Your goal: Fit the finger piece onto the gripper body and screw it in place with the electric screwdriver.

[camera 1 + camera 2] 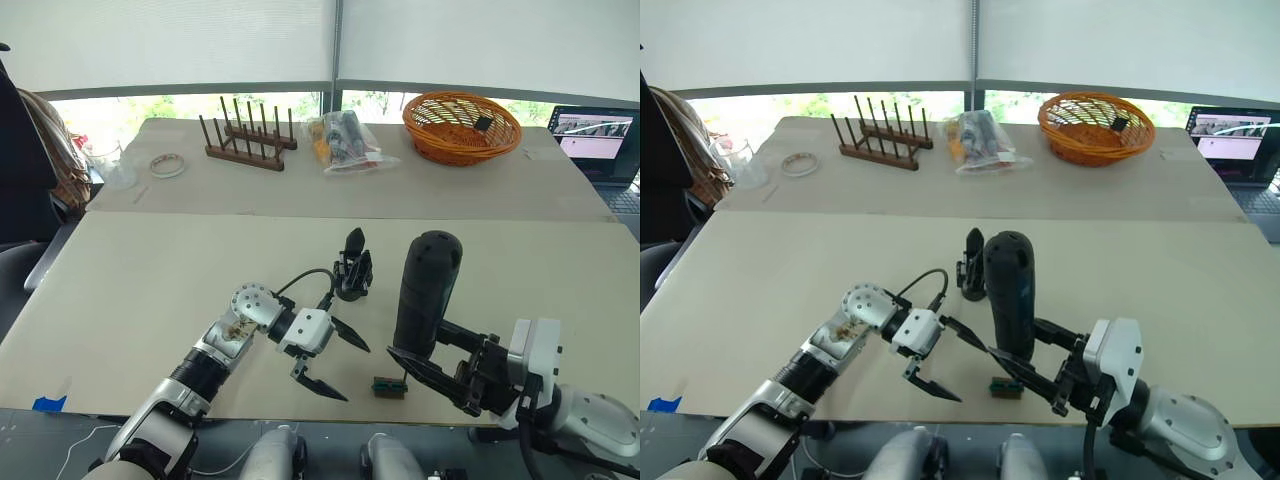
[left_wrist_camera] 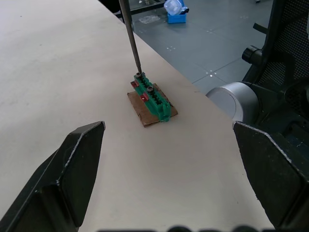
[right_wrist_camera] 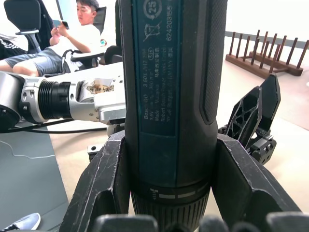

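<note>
The electric screwdriver (image 1: 425, 295) is clamped upright in the right gripper (image 1: 440, 375) near the desk's front edge, beside the gripper body (image 1: 353, 270); the bit should be kept vertical while the left gripper (image 1: 335, 362), jaws wide open, holds nothing.

Robotics lab or office workroom.
Two beige tables (image 1: 150, 290) abut beneath blinded windows (image 1: 170, 40); an open laptop (image 1: 597, 140) sits at 2 o'clock, and a seated person (image 3: 72, 41) occupies an office chair (image 3: 26, 21) to the left of the tables.
</note>
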`<state>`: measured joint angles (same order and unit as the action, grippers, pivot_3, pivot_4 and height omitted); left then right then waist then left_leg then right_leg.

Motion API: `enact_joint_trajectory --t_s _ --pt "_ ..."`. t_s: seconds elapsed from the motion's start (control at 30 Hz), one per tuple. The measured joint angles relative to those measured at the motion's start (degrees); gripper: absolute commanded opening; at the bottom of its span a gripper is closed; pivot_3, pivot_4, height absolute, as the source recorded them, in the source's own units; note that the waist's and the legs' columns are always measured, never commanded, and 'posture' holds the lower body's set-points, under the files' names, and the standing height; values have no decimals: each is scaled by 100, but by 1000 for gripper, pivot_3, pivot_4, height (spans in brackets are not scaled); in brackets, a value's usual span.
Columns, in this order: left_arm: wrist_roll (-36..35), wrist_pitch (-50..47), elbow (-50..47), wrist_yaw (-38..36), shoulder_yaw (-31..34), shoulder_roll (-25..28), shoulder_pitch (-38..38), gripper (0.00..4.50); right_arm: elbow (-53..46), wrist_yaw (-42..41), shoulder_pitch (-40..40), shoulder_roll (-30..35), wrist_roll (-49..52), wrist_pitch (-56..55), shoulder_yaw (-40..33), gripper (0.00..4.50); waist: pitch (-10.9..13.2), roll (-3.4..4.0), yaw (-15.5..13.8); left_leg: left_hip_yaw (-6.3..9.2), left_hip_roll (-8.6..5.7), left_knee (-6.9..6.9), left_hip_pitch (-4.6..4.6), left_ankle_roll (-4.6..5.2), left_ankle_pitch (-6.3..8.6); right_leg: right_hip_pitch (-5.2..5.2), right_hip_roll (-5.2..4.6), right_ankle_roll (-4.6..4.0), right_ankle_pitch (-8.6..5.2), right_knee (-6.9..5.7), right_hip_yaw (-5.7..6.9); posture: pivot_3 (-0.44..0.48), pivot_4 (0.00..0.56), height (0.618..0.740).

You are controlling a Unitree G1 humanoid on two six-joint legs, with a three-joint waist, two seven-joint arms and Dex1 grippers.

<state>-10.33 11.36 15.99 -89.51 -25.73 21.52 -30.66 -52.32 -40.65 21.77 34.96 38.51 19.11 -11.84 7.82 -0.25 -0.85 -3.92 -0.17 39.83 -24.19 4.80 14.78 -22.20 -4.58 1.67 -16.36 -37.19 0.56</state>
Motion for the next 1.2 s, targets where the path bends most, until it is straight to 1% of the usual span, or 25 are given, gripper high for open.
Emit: enact_joint_trajectory --t_s 0.23,0.47,0.93,1.2 --pt "0 0 0 -1 0 0 0 4500 3 3 -39 33 -1 0 -2 1926 0 0 -2 0 0 0 0 0 0 0 0 0 0 0 0 0 150 740" --pt "0 1 0 0 0 0 0 4500 4 -45 126 54 -8 0 -13 1926 0 0 2 0 0 0 0 0 0 0 0 0 0 0 -1 0 150 740" --pt "-1 1 0 -4 0 0 0 4500 45 -59 -3 98 -8 0 -46 1926 0 0 -1 0 0 0 0 0 0 0 0 0 0 0 0 0 150 740" --pt "-2 2 0 -4 0 -3 -9 4500 77 -123 134 118 -10 0 -64 1926 0 0 2 0 0 0 0 0 0 0 0 0 0 0 -1 0 150 740"
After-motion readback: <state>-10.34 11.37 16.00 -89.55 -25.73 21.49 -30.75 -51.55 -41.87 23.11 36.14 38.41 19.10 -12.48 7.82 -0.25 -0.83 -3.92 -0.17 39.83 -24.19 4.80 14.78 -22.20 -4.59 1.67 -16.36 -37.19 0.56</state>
